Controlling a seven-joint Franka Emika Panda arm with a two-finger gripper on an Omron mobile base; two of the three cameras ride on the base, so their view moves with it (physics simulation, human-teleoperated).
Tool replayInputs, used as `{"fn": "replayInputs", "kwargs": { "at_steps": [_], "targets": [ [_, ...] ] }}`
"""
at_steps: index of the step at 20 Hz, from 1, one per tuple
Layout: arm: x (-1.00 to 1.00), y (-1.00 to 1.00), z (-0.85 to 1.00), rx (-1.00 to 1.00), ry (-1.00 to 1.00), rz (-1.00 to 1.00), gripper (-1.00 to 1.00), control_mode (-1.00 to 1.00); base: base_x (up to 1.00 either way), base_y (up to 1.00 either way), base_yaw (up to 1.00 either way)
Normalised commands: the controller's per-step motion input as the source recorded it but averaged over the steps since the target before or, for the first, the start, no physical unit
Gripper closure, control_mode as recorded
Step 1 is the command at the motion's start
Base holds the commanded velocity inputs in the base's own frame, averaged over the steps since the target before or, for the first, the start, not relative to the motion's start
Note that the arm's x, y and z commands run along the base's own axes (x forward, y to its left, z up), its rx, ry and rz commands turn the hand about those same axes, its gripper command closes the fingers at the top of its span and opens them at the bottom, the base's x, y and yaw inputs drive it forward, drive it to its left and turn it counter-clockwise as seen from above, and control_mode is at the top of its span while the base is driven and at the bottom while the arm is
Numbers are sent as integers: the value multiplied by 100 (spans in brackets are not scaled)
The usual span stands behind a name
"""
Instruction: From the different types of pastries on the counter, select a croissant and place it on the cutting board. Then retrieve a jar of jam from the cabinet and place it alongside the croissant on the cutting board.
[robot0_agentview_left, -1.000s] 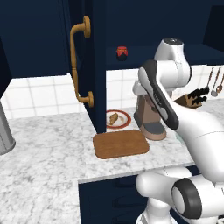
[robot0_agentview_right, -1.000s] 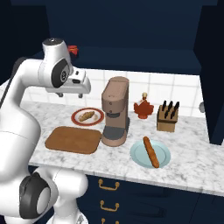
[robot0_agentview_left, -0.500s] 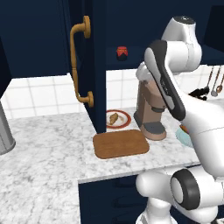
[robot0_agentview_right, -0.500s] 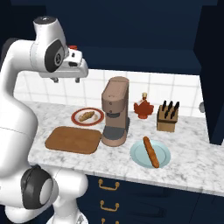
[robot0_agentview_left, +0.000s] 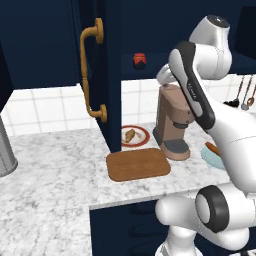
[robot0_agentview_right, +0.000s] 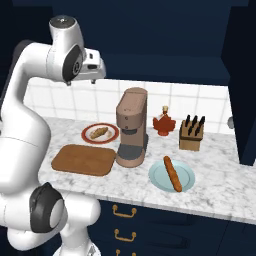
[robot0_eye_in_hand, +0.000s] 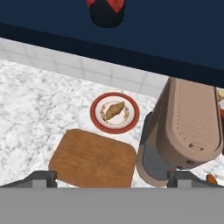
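The gripper (robot0_eye_in_hand: 112, 177) hangs open and empty above the cutting board. The croissant (robot0_eye_in_hand: 113, 110) lies on the plate (robot0_eye_in_hand: 97, 120), beside the bare cutting board (robot0_eye_in_hand: 94, 158).

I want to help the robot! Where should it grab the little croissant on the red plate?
Probably from straight above, across the croissant's narrow middle. It lies flat and long on the plate, so open fingers could close on its two long sides. The coffee machine stands tall beside it, so coming from that side looks awkward.
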Motion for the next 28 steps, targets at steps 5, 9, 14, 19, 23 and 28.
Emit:
{"fn": "replayInputs", "kwargs": {
  "at_steps": [5, 9, 14, 19, 23, 28],
  "targets": [
    [17, -4, 32, 4, -13, 13, -100, -100, 0, 0, 0],
    [31, -1, 4, 8, -11, 1, -100, -100, 0, 0, 0],
    [53, 0, 4, 7, -16, 2, -100, -100, 0, 0, 0],
    [44, 0, 16, 19, -8, 21, -100, -100, 0, 0, 0],
    [16, -1, 23, 12, 0, 14, -100, -100, 0, 0, 0],
    [17, -2, 5, 2, 0, 13, -100, -100, 0, 0, 0]
  ]
}}
